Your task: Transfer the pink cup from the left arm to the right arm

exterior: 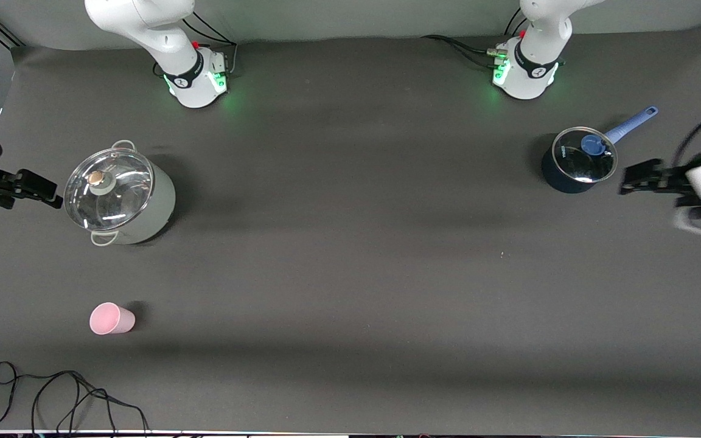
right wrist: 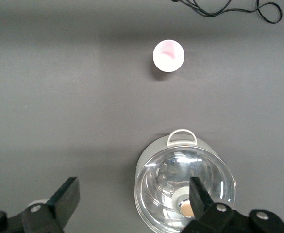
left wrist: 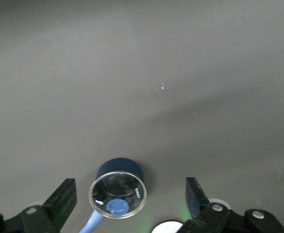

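Note:
The pink cup [exterior: 112, 319] stands on the dark table toward the right arm's end, nearer to the front camera than the grey lidded pot [exterior: 120, 196]. No gripper touches it. It also shows in the right wrist view [right wrist: 168, 56], upright with its mouth up. My right gripper [exterior: 52, 193] is open and empty, up in the air beside the grey pot [right wrist: 184, 187]; its jaws [right wrist: 133, 187] stand wide apart. My left gripper [exterior: 625, 180] is open and empty, up beside the blue saucepan [exterior: 577, 162], with nothing between its wide-apart jaws [left wrist: 130, 187].
The blue saucepan [left wrist: 118, 190] has a glass lid and a long blue handle [exterior: 631, 123]. A loose black cable [exterior: 70, 395] lies at the table's front edge near the cup. The two arm bases [exterior: 198, 79] [exterior: 524, 73] stand along the back.

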You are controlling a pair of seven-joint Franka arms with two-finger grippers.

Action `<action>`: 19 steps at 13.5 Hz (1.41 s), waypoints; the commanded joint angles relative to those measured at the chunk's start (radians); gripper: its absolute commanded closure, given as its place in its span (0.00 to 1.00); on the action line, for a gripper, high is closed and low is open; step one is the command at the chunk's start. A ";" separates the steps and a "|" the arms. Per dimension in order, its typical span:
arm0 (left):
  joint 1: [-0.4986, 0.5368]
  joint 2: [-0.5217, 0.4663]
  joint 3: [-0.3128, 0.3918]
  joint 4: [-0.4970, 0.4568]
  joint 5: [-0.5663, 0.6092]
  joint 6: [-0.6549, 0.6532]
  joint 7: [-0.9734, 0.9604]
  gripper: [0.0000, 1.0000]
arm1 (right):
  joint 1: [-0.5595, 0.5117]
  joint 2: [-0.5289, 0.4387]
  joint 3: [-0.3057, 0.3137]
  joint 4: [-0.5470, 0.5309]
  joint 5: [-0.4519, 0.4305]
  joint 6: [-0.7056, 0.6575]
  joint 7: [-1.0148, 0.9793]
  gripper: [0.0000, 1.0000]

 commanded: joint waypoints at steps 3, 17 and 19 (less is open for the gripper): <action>-0.238 -0.037 0.250 -0.007 0.002 0.003 -0.144 0.00 | -0.200 -0.027 0.204 0.008 -0.013 -0.007 0.025 0.00; -0.442 -0.384 0.555 -0.529 -0.114 0.431 -0.144 0.00 | -0.235 -0.059 0.262 0.004 -0.010 -0.050 0.030 0.00; -0.450 -0.368 0.555 -0.471 -0.114 0.359 -0.147 0.00 | -0.235 -0.056 0.261 0.001 -0.010 -0.052 0.028 0.00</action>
